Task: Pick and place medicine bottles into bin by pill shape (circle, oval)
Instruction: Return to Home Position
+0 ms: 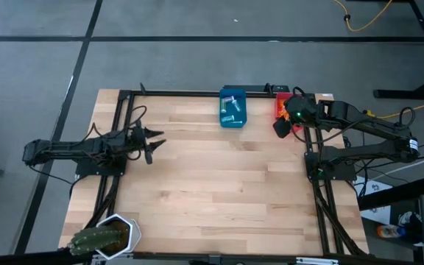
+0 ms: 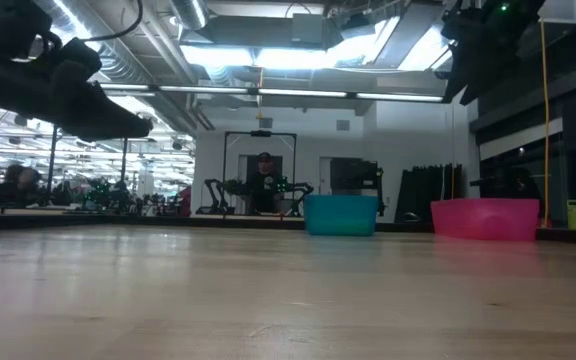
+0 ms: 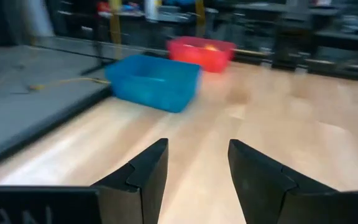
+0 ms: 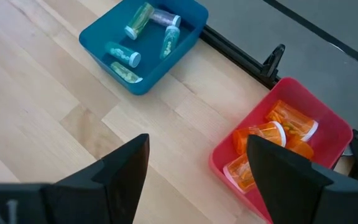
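Several teal, clear and purple medicine bottles (image 4: 135,43) lie on their sides in the blue bin (image 1: 233,107) at the table's far edge. Several orange bottles (image 4: 272,140) lie in the red bin (image 4: 328,124) to its right. My right gripper (image 4: 197,168) is open and empty, high above the table beside the red bin's near side. My left gripper (image 3: 197,165) is open and empty at the table's left side, raised above the wood and pointing toward the bins.
A black frame (image 1: 182,93) runs along the table's far edge behind the bins. A potted cactus (image 1: 101,237) stands at the near left corner. Bare wood (image 1: 219,184) spreads between the arms. A person stands far off in the room (image 2: 263,185).
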`<act>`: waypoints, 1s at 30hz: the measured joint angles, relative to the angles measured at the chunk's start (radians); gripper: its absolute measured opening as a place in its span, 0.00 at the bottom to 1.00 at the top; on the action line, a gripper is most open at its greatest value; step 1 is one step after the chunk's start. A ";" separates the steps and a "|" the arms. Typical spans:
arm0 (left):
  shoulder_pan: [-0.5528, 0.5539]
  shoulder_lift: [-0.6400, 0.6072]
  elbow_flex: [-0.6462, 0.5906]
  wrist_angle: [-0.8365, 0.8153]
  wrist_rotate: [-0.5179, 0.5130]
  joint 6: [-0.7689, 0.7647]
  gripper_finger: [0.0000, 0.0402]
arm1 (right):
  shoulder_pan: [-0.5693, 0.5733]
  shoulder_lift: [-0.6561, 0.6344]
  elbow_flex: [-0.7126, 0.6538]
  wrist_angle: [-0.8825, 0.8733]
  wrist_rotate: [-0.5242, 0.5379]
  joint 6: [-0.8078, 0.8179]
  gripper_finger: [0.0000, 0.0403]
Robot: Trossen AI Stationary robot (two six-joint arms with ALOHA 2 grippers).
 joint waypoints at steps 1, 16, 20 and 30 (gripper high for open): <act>0.000 0.000 0.000 -0.003 0.038 -0.005 0.41 | 0.000 0.000 0.000 -0.003 0.000 0.000 0.67; 0.000 0.000 0.000 -0.025 0.200 0.026 0.41 | 0.000 0.000 0.000 -0.024 0.000 0.003 0.67; 0.000 0.001 0.000 -0.025 0.199 0.013 0.41 | 0.000 0.000 0.000 -0.023 0.000 0.002 0.67; 0.000 0.001 0.000 -0.025 0.198 0.046 0.41 | 0.000 0.000 0.000 -0.025 0.018 0.025 0.67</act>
